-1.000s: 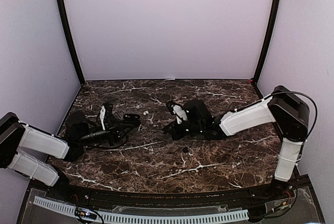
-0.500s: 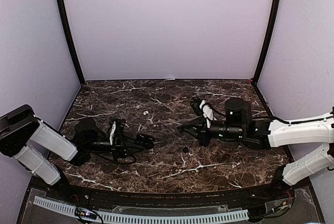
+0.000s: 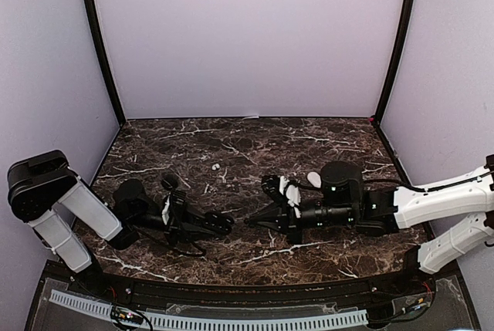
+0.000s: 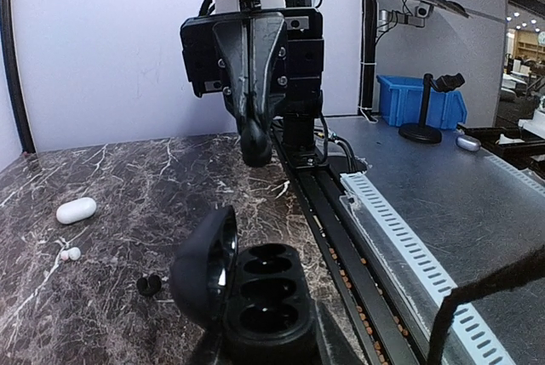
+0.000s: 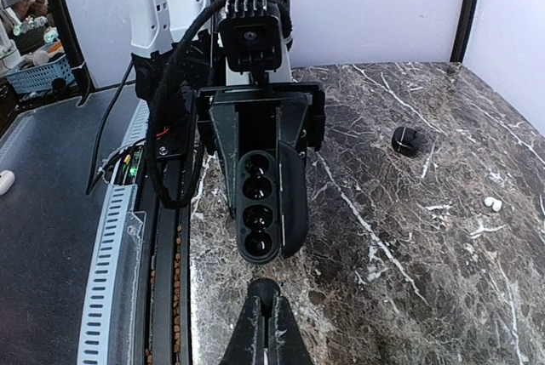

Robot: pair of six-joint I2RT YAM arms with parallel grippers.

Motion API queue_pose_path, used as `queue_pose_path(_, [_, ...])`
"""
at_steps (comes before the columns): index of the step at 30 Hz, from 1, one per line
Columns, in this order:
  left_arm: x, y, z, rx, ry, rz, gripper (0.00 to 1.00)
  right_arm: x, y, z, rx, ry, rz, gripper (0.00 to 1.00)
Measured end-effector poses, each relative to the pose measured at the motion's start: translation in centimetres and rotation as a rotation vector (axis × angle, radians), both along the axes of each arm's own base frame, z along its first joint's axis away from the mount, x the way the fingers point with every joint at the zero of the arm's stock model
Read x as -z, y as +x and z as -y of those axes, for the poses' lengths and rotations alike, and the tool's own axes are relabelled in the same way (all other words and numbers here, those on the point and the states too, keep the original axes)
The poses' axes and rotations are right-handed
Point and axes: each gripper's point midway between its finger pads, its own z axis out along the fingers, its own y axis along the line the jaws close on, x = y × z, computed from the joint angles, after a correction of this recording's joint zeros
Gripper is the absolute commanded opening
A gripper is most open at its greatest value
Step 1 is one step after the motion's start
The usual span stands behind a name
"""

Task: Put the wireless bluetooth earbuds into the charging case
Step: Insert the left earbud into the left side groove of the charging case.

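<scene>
So the left gripper [image 3: 204, 223] was clamped on the black charging case [image 5: 260, 208], holding it low over the near-left part of the marble surface [image 3: 324, 258] with the lid flipped open. You could see four round wells in a row, and they all looked dark to me. The right gripper [image 5: 266, 297] was squeezed fully together, tip pointing straight at the open case from the right and just short of it. Honestly couldn't tell if anything tiny was pinched in there. As for the wireless bluetooth earbuds, the white pair [image 3: 217, 167] sat on the surface toward the far side, well apart from the black case. A rounded black object, bigger than a bud [image 5: 406, 139], lay on the marble just on the far side of the left gripper. A closed white case [image 3: 314, 180] was lying beyond the right gripper, a bit further right.
</scene>
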Motion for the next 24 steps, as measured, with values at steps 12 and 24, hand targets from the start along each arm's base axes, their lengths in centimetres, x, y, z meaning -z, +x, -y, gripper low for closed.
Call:
queue_pose_path(12, [0.3, -0.7, 0.5, 0.012, 0.004, 0.046, 0.15, -0.6, -1.8, -3.7, -0.072, 0.008, 0.053, 0.0])
queue_pose_path(24, [0.9, -0.4, 0.6, -0.002, 0.031, 0.025, 0.15, -0.3, -1.7, -6.9, -0.075, -0.018, 0.118, 0.0])
